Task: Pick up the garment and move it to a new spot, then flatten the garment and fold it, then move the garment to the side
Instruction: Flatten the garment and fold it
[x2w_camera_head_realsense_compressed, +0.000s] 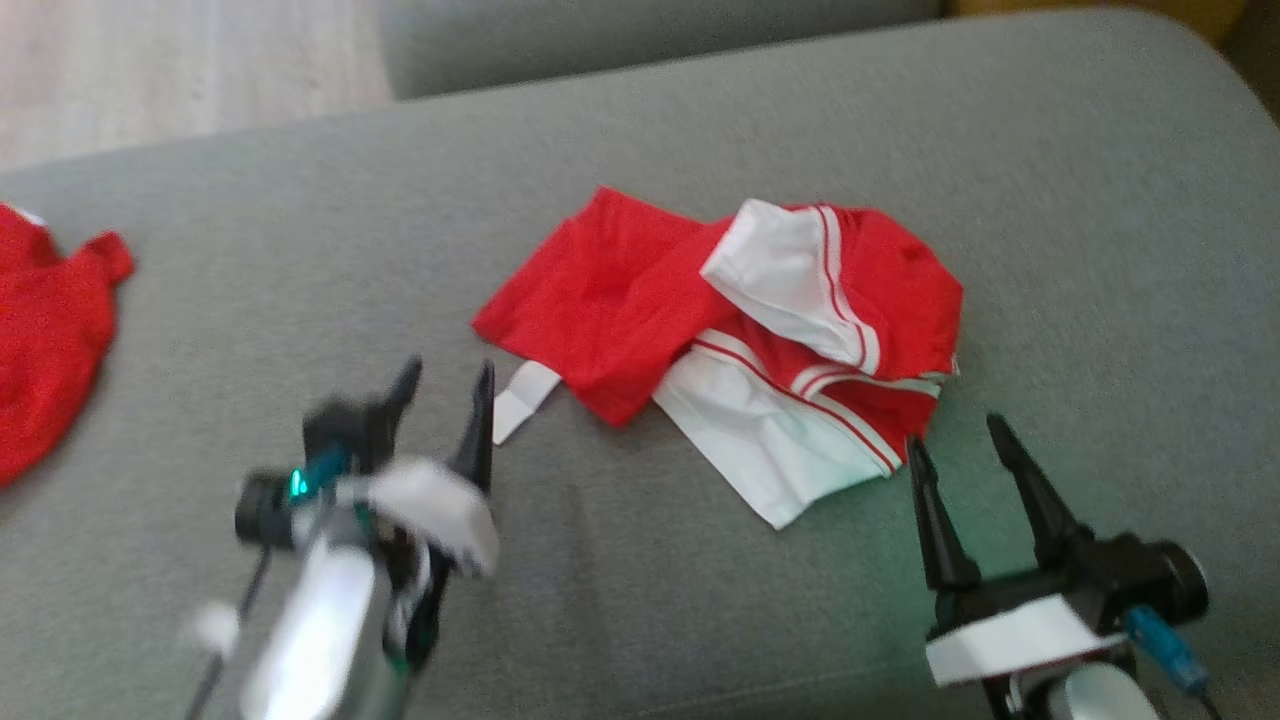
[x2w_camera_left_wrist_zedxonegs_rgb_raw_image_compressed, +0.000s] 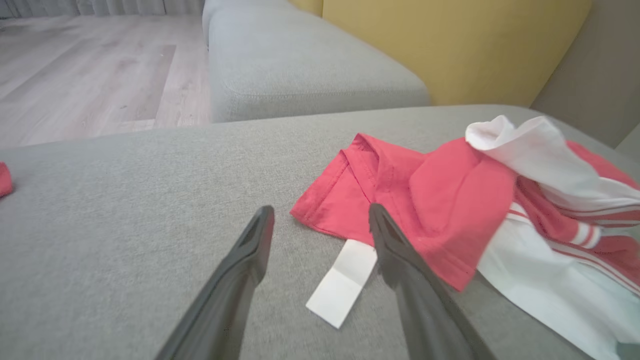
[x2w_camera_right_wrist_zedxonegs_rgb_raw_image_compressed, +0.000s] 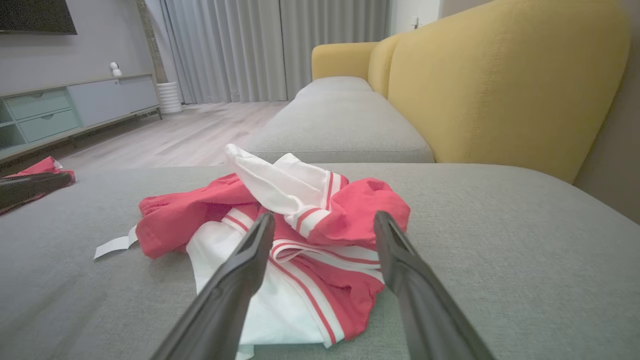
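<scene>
1. Head view, cushion: grey sofa seat, carrying every item below.
2. Garment: red and white, in a crumpled heap at mid-cushion. Its long axis runs across the view, with the red end to the left and the white striped hem to the near right. It lies ahead of both grippers.
3. Red cloth: a second piece at the far left edge, well apart from the garment.
4. Right gripper: jaws wide, nothing held. The tips are just beside the hem's near-right corner, and the garment lies ahead and to its left.
5. Left gripper: jaws wide, nothing held, blurred. The tips are near the red end, and the garment lies ahead and to its right.
6. Label: white strip poking out under the red end, just beside the left gripper's inner finger.
7. Judgement: each arm looks about equally near its own end of the garment, which favours a two-ended lift.
</scene>
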